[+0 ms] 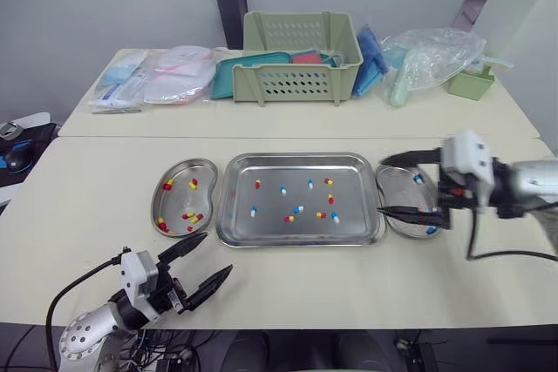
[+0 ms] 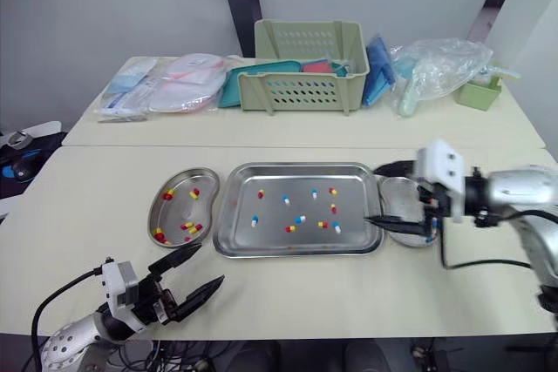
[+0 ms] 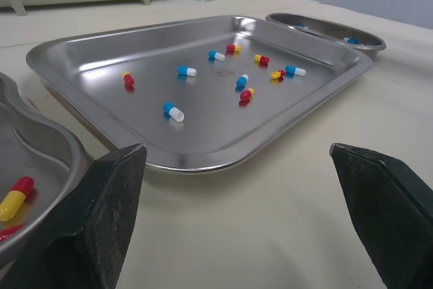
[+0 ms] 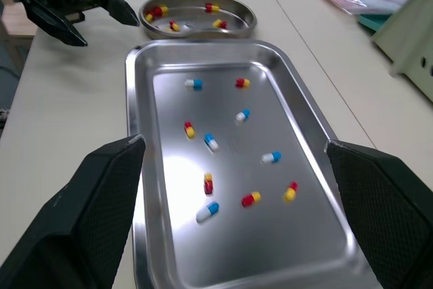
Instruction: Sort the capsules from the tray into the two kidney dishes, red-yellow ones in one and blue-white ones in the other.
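Note:
A steel tray (image 1: 270, 167) lies mid-table with several red-yellow capsules (image 1: 321, 214) and blue-white capsules (image 1: 282, 189) scattered in it. The left kidney dish (image 1: 180, 199) sits just off the tray's left side and holds several red-yellow capsules (image 1: 188, 215). On the tray's right side, the right kidney dish (image 1: 403, 196) holds blue-white capsules (image 1: 418, 179). My right gripper (image 1: 380, 186) hangs open over that dish, empty, fingertips at the tray's right rim. My left gripper (image 1: 218, 251) is open and empty near the table's front edge, in front of the left dish.
On the far table stand a green basket (image 1: 301, 57), plastic-wrapped packets (image 1: 166, 76), a clear bag (image 1: 432, 58) and a small green box (image 1: 471, 83). Bare tabletop runs along the front edge (image 1: 349, 324) and left of the left dish.

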Controlling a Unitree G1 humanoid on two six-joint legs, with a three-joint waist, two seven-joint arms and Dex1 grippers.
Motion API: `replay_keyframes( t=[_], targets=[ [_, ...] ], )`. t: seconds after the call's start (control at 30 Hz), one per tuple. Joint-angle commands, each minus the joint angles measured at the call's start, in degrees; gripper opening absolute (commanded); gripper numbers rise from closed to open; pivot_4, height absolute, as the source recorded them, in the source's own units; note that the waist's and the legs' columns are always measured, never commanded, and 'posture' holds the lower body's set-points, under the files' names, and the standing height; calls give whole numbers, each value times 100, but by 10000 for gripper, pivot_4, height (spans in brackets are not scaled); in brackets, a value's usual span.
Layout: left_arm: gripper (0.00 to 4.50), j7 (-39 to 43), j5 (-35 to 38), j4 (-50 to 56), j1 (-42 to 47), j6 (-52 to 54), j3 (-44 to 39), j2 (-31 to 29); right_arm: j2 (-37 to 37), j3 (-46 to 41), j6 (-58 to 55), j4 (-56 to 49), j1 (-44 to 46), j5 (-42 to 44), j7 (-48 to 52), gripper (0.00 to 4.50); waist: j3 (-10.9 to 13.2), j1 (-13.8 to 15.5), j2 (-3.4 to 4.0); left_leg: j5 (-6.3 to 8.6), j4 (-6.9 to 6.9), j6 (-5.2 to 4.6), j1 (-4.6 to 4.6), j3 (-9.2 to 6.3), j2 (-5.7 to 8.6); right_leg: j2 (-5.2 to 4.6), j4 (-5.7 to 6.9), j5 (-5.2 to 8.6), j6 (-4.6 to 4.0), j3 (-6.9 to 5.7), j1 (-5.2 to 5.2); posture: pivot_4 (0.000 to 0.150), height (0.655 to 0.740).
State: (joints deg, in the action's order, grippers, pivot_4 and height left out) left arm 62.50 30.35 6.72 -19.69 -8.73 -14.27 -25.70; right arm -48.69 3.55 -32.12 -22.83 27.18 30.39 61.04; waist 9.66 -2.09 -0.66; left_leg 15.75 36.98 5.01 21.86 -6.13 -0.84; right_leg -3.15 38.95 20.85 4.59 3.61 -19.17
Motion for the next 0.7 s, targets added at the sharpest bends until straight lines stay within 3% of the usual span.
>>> replay_keyframes(
  t=[0.03,0.17,0.23,0.37,0.7],
  targets=[
    [45000,-54,101,304,-7,71,-13,-95,434,693,-208,-121,326,-377,-366,44834,0,11,0,0,0,0,1,0,0,0,0,0,0,0,-1,1500,7400],
    [45000,-99,120,408,11,163,14,-133,1136,1330,-161,150,626,-860,-729,43113,0,26,0,0,0,0,7,-4,2,-1,0,0,0,-3,-6,1500,7400],
    [45000,-122,133,468,30,218,26,-147,1489,1572,-108,377,742,-1077,-876,39235,0,19,0,0,0,0,4,-3,1,-1,2,0,0,-1,-9,1500,7400],
    [45000,-160,143,547,103,334,55,-175,2100,2077,11,859,953,-1557,-1046,26319,0,6,0,0,-1,1,3,-3,1,0,5,0,0,-1,-11,1500,7400],
    [45000,-242,165,743,117,556,62,-231,3248,2706,102,1933,1289,-2430,-1515,26319,0,-33,0,-1,-2,1,3,-7,1,1,6,0,-1,-1,-17,1500,7400]
  ],
)
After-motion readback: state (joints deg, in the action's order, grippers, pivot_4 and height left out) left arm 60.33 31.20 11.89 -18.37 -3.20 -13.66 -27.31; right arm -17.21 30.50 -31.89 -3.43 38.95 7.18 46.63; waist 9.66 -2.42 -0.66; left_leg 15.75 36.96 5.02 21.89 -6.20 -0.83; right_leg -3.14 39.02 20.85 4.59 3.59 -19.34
